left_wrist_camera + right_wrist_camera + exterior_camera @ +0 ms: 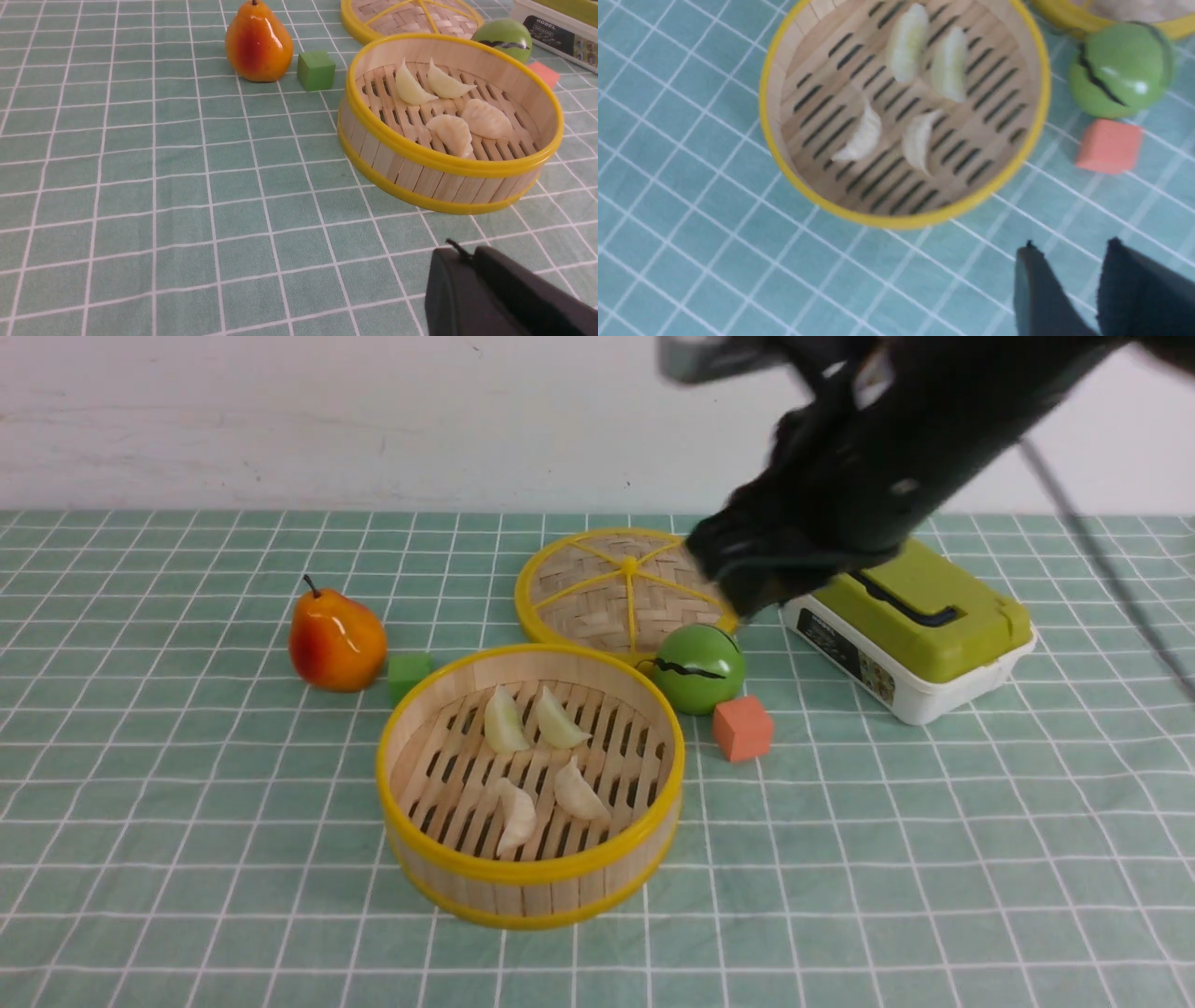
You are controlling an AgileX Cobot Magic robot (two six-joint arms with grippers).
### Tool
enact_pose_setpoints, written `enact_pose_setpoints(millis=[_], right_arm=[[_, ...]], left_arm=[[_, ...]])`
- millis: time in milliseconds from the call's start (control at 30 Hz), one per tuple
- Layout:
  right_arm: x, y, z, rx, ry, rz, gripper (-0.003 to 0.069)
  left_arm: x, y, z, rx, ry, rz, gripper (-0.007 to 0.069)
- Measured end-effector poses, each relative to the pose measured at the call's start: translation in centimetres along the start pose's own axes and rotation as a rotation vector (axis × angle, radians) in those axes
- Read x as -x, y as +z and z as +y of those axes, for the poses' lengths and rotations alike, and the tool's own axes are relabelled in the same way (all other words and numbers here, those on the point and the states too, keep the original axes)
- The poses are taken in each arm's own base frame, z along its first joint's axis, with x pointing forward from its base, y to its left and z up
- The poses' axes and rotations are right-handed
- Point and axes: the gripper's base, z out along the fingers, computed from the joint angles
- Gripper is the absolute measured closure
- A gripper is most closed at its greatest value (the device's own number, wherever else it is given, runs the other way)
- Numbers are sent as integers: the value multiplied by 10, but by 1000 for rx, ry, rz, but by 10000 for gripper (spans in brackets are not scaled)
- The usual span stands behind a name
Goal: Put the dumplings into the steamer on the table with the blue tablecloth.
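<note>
Front view: finds all four dumplings lying apart on the slatted floor of the steamer, which sits on the blue tablecloth; suggests the loading is done. Shows the right arm blurred, high over the woven lid and the green-lidded box, probably to keep clear of the basket.

Left wrist view: shows the left gripper well above the table, short of the steamer, fingers pressed together on nothing, likely parked out of the way.

Right wrist view: looks down into the steamer. Shows the right gripper slightly parted and empty, outside the rim, with the orange cube and green ball beyond it.
</note>
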Motion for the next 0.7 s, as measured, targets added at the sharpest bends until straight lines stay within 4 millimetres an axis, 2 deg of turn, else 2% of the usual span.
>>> enact_pose_setpoints(millis=[33,67,100,167,200,233,300,333,367,400,433,467,533,600,700], right_arm=[[-10,-34,-2,-30,-15,-44,595],[-18,-50,-3,-48,-22,-61,639],[-23,-64,-4,-60,-27,-87,651],[-57,-96,-7,-90,-37,-147,678],[-59,-101,-7,-91,-36,-161,678],[-72,-104,-9,-96,-35,-179,678],[-118,-112,-11,-87,3,-294,678],[-135,-103,-12,-82,17,-306,678],[-146,-103,-13,-73,30,-362,678],[-171,-87,-15,-64,42,-389,678],[-178,-88,-15,-57,44,-433,678],[-197,-76,-16,-48,48,-473,678],[-221,-59,-18,-35,50,-519,678],[-240,-43,-19,-25,48,-555,676],[-256,-31,-20,-11,52,-600,673]], left_arm=[[0,0,0,0,0,0,586],[0,0,0,0,0,0,586],[0,0,0,0,0,0,586],[0,0,0,0,0,0,586],[0,0,0,0,0,0,586],[0,0,0,0,0,0,586],[0,0,0,0,0,0,585],[0,0,0,0,0,0,585],[0,0,0,0,0,0,583],[0,0,0,0,0,0,581],[0,0,0,0,0,0,579],[0,0,0,0,0,0,577],[0,0,0,0,0,0,575],[0,0,0,0,0,0,573],[0,0,0,0,0,0,567]])
